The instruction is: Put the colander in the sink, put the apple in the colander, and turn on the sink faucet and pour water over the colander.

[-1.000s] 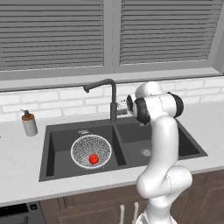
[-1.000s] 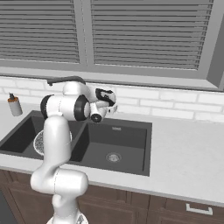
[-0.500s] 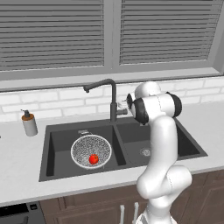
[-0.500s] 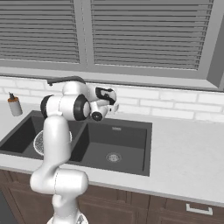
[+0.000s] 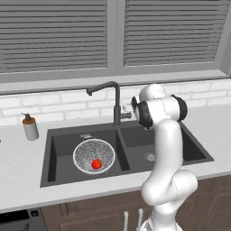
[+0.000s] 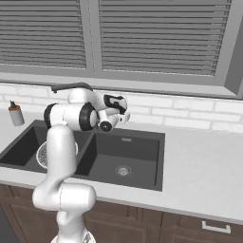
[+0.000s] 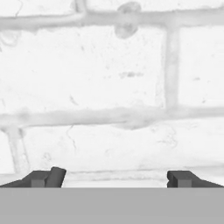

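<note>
The colander, a speckled mesh bowl, sits in the left basin of the dark sink. The red apple lies inside it. From the rim between the basins rises the sink faucet, its spout reaching left over the colander. No water is in view. My gripper hangs just right of the faucet's column, at the height of its side lever, and points at the wall. In the hand view my gripper is open, its fingertips wide apart before white brick. From the right, the gripper hovers over the sink.
A soap dispenser stands on the counter left of the sink. The right basin holds just its metal drain. White brick wall and a window sill run close behind the faucet. Pale counter stretches to the right.
</note>
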